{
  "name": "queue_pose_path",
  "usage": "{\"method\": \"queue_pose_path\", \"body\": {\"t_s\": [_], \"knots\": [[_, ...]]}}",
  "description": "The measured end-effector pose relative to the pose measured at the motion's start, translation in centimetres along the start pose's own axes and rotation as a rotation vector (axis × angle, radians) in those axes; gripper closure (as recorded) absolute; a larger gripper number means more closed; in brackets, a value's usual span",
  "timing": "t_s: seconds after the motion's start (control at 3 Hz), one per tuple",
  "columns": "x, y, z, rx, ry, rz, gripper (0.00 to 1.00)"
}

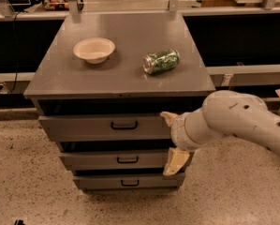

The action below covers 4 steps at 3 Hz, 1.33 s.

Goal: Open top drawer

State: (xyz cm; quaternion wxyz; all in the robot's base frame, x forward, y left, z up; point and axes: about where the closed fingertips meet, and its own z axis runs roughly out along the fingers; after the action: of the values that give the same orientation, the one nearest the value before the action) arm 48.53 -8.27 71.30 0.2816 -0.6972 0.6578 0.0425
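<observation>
The top drawer [83,127] is the widest grey front of the metal cabinet, just under the cabinet top, with a small black pull handle [124,125] at its centre. My gripper [172,140] is in front of the right part of the drawer fronts, to the right of the handle and not touching it. It is open and empty: one cream finger [168,118] is level with the top drawer and the other [176,161] is level with the middle drawer. My white arm [238,121] reaches in from the right.
Two narrower drawers, the middle one [106,160] and the bottom one [111,182], sit below. On the cabinet top [64,76] are a cream bowl [94,49] and a green can [161,61] on its side. Dark shelving runs behind. The floor is speckled.
</observation>
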Motion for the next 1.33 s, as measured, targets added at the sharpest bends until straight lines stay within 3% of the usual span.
{"method": "queue_pose_path", "body": {"t_s": [0.67,1.33], "knots": [[0.6,-3.0,3.1,0.054,0.042,-0.039,0.0],[3.3,-6.3,5.7,0.032,0.092,-0.028,0.0]]}}
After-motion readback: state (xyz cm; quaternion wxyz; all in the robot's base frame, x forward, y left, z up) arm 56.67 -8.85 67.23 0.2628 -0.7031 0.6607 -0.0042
